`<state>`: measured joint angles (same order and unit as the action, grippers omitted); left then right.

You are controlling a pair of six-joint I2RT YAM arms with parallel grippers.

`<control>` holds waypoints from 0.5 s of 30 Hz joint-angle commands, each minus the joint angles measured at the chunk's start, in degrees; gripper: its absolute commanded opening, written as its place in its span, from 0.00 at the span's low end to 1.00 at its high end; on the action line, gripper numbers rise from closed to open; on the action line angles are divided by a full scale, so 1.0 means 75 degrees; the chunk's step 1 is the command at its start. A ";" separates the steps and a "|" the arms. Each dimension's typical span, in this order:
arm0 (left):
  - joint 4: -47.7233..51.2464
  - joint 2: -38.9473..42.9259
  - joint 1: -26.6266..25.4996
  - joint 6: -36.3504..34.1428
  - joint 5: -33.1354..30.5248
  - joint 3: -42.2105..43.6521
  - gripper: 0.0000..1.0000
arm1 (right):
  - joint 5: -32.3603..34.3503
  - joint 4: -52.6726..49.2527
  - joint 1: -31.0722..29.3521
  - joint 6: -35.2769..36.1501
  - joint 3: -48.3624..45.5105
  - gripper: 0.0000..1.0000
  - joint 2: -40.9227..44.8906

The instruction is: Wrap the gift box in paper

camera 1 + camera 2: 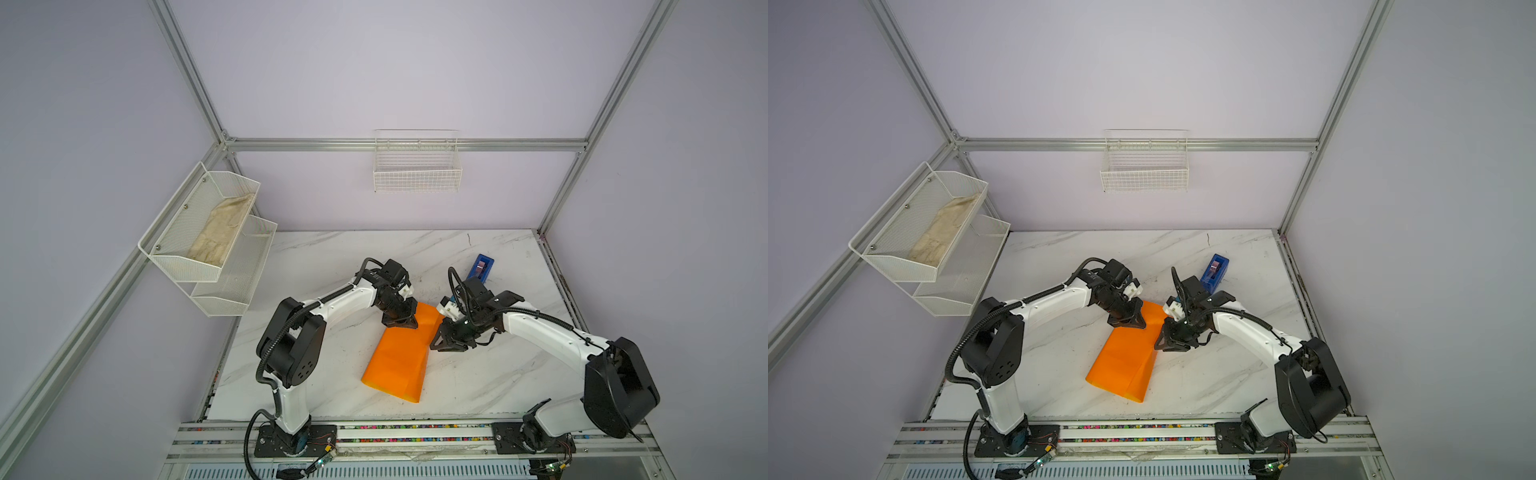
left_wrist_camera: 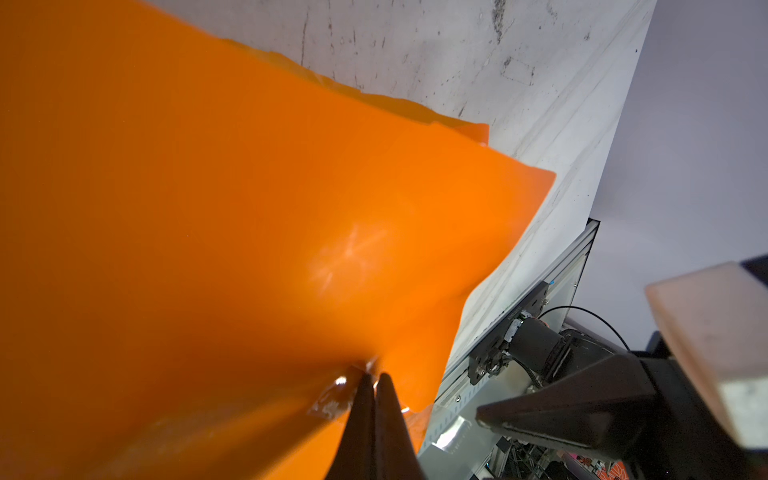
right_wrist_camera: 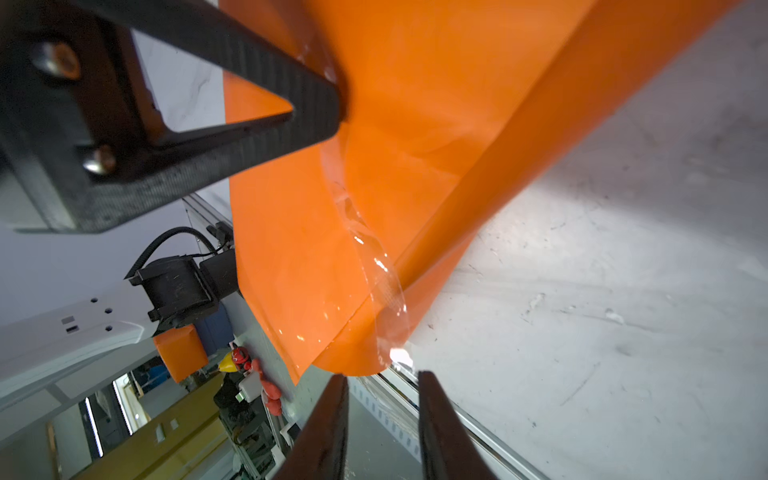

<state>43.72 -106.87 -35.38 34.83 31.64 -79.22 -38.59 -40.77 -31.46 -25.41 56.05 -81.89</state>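
Note:
The orange paper (image 1: 399, 361) (image 1: 1121, 365) lies folded over into a flat tube on the marble table (image 1: 478, 374). The gift box is hidden. My left gripper (image 1: 411, 326) (image 2: 374, 376) is shut, its tips pressed onto the paper's far end (image 2: 249, 208) beside a bit of clear tape (image 2: 328, 405). My right gripper (image 1: 434, 345) (image 3: 382, 376) stands open at the paper's right edge, nothing between its fingers. In the right wrist view a clear tape strip (image 3: 374, 257) runs along the paper (image 3: 415, 104) over the overlapping fold, down to just beyond the fingertips.
A blue tape dispenser (image 1: 481, 266) (image 1: 1214, 270) stands on the table behind the right arm. White mesh shelves (image 1: 232, 286) hang on the left wall, the upper one holding a beige cloth (image 1: 224, 232). A wire basket (image 1: 417, 170) hangs on the back wall.

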 commanded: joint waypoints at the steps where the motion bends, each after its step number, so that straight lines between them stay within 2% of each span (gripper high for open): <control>1: 0.0633 -0.0282 -0.0064 -0.0106 -0.0430 0.0403 0.00 | 0.1017 -0.0756 0.0011 -0.0281 0.0512 0.32 0.0144; 3: 0.0630 -0.0274 -0.0065 -0.0109 -0.0433 0.0393 0.00 | 0.1157 -0.0784 0.0011 -0.0105 0.0840 0.30 0.0053; 6: 0.0628 -0.0270 -0.0065 -0.0103 -0.0434 0.0396 0.00 | 0.0698 -0.0190 -0.0025 -0.0331 0.1005 0.25 -0.0122; 8: 0.0627 -0.0270 -0.0065 -0.0097 -0.0422 0.0391 0.00 | 0.0423 0.0279 -0.0035 -0.0503 0.1076 0.16 -0.0299; 10: 0.0630 -0.0271 -0.0065 -0.0111 -0.0422 0.0393 0.00 | 0.0074 0.0879 -0.0063 -0.0672 0.1029 0.02 -0.0553; 15: 0.0633 -0.0278 -0.0065 -0.0099 -0.0433 0.0400 0.00 | -0.0011 0.1729 -0.0304 -0.0935 0.1111 0.00 -0.1342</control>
<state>43.72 -106.87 -35.35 34.83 31.68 -79.22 -36.97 -32.97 -32.60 -30.59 63.51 -89.65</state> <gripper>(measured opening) 0.047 0.050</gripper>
